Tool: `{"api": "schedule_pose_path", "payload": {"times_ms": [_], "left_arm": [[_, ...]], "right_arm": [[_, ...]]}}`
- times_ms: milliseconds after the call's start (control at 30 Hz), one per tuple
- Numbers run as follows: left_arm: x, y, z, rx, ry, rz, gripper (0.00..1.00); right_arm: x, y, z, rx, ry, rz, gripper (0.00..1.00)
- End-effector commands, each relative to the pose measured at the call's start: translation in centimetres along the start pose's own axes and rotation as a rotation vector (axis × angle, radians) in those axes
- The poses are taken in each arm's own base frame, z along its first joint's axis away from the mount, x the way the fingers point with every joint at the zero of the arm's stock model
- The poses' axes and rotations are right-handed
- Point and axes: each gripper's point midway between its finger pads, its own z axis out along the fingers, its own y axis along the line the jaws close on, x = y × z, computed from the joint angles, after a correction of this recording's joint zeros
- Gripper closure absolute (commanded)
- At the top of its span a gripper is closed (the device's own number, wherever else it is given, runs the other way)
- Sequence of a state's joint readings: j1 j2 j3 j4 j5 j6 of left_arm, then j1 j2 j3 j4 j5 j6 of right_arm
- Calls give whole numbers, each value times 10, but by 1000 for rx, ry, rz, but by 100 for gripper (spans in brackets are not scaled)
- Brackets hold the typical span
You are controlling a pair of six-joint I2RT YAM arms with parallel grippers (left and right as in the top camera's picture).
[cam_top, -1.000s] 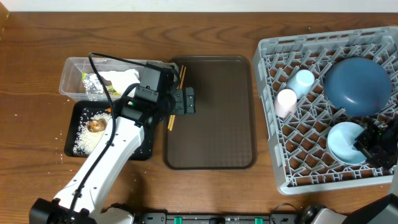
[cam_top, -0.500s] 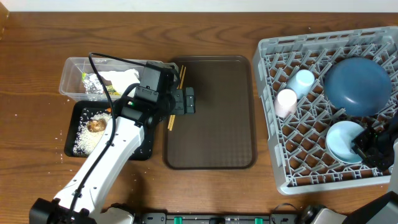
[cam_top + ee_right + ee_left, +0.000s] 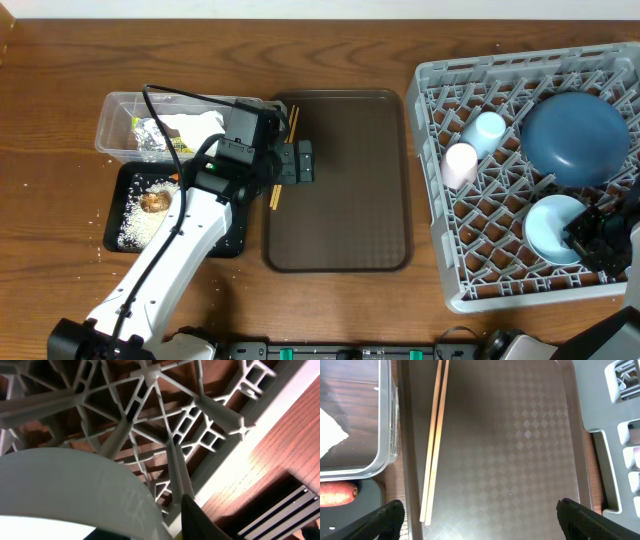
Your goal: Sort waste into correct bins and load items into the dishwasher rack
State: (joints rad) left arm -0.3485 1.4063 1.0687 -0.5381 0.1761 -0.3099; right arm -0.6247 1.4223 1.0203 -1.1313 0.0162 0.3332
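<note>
My left gripper (image 3: 297, 162) hangs open over the left part of the brown serving tray (image 3: 345, 230). In the left wrist view its fingers (image 3: 382, 519) straddle the tray, and the wooden chopsticks (image 3: 434, 440) lie along the tray's left edge, just inside the left finger. My right gripper (image 3: 592, 240) is in the grey dishwasher rack (image 3: 440, 200), closing on the right rim of the light blue bowl (image 3: 550, 228). One finger (image 3: 200, 520) shows outside the bowl's wall (image 3: 75, 480); the other is hidden. The dark-blue bowl (image 3: 572, 135), pink cup (image 3: 460, 163) and light blue cup (image 3: 487, 130) rest in the rack.
A clear tub (image 3: 112, 125) at the left holds white tissue (image 3: 195, 125) and a foil wrapper (image 3: 150, 138). The black tray (image 3: 232, 240) in front of it holds rice (image 3: 135, 220), a brown lump (image 3: 153, 202) and a carrot (image 3: 335, 495). Rice grains lie scattered on the table.
The right gripper's fingers have drawn a little closer together on the bowl's rim. The left arm and the chopsticks have not moved.
</note>
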Motion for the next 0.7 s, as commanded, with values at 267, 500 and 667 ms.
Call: {"api": "schedule_pose_path", "payload": {"times_ms": [267,500,667], "left_arm": [[-10,-1,-2,-7,-22,9,2],[-10,-1,-2,-7,-22,9,2],[-10,-1,-2,-7,-22,9,3]], "right_arm": [[-1,4,0,-7,-2,2,99],[-15,8,-26,-20,-42,1,99],[-39,-1,-57,41,-145,11,99]]}}
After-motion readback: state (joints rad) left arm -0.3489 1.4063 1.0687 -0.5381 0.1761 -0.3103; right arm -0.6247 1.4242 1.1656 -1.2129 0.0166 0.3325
